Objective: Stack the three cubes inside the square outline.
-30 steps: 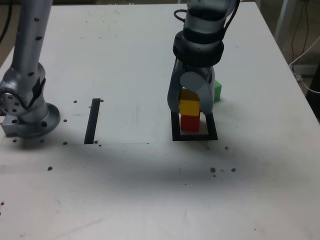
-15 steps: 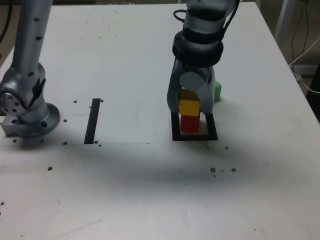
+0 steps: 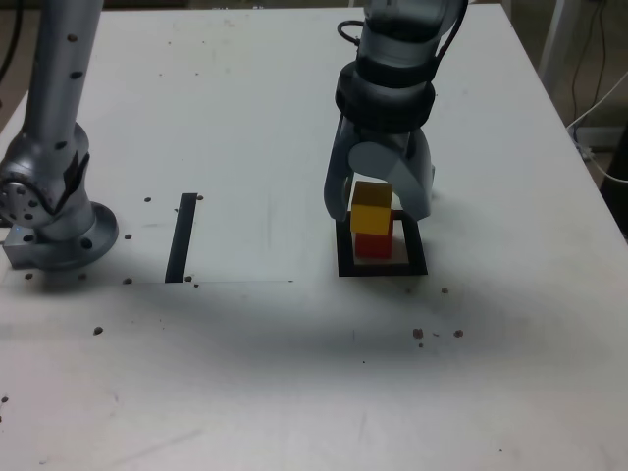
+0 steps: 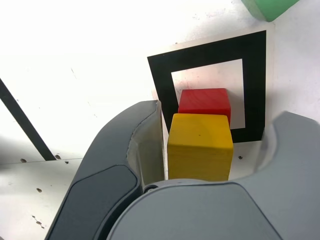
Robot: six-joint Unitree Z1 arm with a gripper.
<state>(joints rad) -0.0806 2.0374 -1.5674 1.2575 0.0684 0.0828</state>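
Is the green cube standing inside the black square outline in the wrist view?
No, the green cube lies outside the black square outline, with white table surface between them.

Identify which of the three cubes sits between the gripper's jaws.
The yellow cube: it rests on the red cube, between the open jaws, while the green cube lies outside the square outline.
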